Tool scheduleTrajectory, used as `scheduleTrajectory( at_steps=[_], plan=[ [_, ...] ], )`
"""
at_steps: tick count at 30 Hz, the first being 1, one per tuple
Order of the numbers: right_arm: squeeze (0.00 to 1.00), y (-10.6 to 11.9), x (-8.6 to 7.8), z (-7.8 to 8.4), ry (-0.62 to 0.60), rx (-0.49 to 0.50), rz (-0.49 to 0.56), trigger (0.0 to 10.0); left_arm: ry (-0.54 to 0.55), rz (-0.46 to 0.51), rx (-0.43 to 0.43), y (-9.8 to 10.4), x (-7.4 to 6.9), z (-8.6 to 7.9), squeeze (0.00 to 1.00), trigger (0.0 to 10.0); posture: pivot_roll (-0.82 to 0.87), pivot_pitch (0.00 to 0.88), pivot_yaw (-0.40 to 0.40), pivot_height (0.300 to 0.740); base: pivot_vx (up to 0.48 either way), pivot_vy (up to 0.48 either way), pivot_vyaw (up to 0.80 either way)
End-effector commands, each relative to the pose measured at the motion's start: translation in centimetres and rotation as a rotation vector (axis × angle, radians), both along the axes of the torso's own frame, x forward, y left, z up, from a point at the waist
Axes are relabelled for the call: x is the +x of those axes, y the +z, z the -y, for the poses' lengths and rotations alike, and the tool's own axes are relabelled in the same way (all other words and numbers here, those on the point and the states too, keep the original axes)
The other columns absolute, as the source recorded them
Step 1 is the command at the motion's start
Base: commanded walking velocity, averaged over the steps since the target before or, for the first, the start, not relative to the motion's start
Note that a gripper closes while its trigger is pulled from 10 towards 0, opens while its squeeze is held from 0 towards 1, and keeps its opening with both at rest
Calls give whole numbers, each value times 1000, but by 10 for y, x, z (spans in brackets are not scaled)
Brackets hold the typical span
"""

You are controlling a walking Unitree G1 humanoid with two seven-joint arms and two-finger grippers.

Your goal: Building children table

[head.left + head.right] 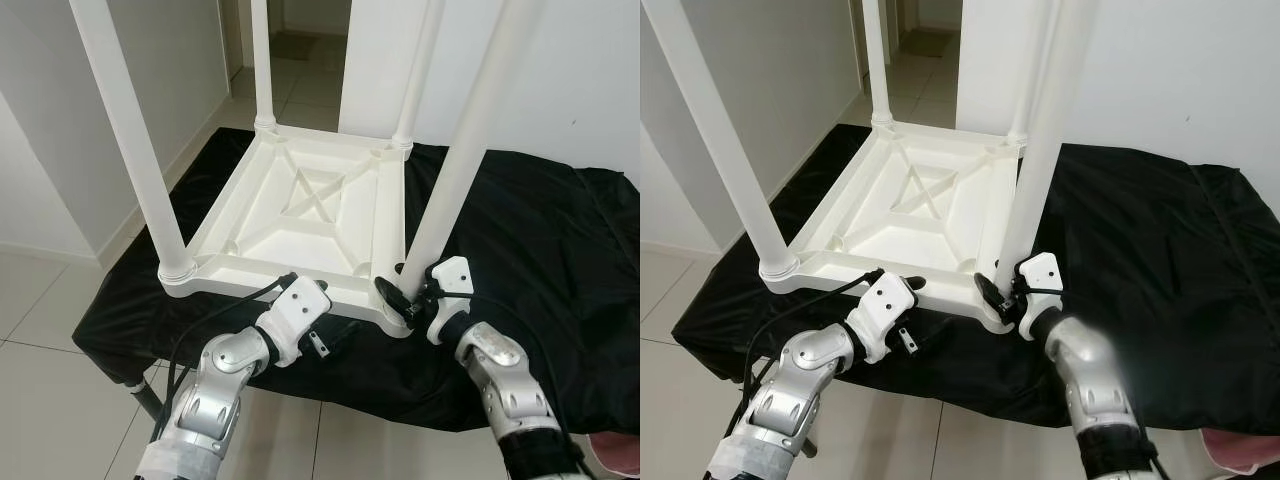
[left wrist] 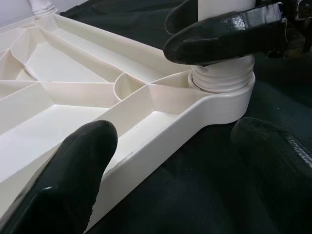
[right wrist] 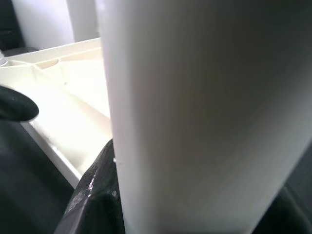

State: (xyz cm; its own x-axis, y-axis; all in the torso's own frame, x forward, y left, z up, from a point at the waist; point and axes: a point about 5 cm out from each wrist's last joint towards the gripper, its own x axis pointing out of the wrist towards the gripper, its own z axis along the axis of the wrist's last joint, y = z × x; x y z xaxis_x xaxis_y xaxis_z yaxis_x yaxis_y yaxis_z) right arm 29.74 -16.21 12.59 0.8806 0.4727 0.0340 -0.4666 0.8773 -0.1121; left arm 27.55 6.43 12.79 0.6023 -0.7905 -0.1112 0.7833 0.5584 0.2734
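Note:
A white plastic children's table [image 1: 300, 215] lies upside down on a black cloth [image 1: 520, 250], its legs pointing up. My right gripper [image 1: 408, 292] is shut on the near right leg [image 1: 465, 150] just above its screw socket; in the right wrist view the leg [image 3: 195, 112] stands between the fingers [image 3: 95, 195]. My left gripper [image 1: 318, 315] is open and straddles the table's near rim [image 2: 161, 146] beside that corner. One of its fingers [image 2: 63, 185] is over the ribbed underside and the other rests over the cloth.
The near left leg [image 1: 130, 140] and two far legs [image 1: 262, 60] stand upright. The cloth-covered surface sits low over a tiled floor [image 1: 40, 320]. White walls close in on the left and right, with a doorway [image 1: 300, 40] behind. A pink item [image 1: 615, 455] lies at the lower right.

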Motion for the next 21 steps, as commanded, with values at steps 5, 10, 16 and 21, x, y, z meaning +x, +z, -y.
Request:
scheduleTrajectory(
  at_steps=[5,10,16,21],
  plan=[
    [0,-11,-6,-7,-177,32,-27,10000,132,20,-11,-4,4,-4,0,10000,-18,0,-24,740,0,0,0],
    [0,-13,-8,-9,-321,43,-21,10000,129,22,-11,-4,4,-3,0,10000,-14,0,-29,740,0,0,0],
    [0,-17,-18,-41,-450,147,-77,10000,129,28,-8,-3,5,-3,0,10000,-2,0,-38,740,0,0,0],
    [0,-10,-17,-52,-415,162,-57,10000,124,27,-7,-4,3,-3,0,10000,-2,0,-38,740,0,0,0]
  ],
)
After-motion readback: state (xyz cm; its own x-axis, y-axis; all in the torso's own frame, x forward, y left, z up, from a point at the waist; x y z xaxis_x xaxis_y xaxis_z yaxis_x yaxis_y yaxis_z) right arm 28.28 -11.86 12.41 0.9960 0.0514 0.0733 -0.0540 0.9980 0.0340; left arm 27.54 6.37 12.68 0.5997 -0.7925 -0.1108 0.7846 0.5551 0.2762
